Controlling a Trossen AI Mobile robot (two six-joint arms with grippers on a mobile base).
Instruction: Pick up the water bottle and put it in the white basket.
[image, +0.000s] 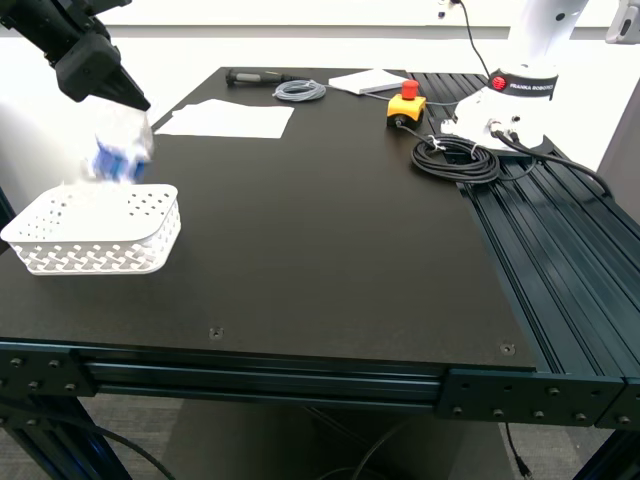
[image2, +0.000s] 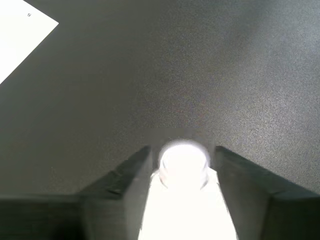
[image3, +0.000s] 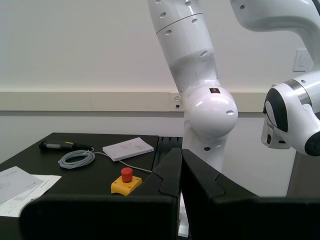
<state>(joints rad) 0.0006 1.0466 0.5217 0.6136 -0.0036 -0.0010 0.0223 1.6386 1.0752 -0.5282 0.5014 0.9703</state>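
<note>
water bottle (image: 120, 150) motion-blurred in my first pincer (image2: 183, 167) above white basket (image: 95, 230)

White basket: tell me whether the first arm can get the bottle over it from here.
Probably yes: my first gripper holds the water bottle just above the white basket's far rim, nothing between.

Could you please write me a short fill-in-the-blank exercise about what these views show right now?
1. My first gripper is shut on the water ____.
2. In the exterior view, the water bottle hangs above the far edge of the white ____.
3. The button on the yellow emergency-stop box is ____ in colour.
4. My second gripper has its jaws ____, holding nothing.

Missing words: bottle; basket; red; shut
</note>
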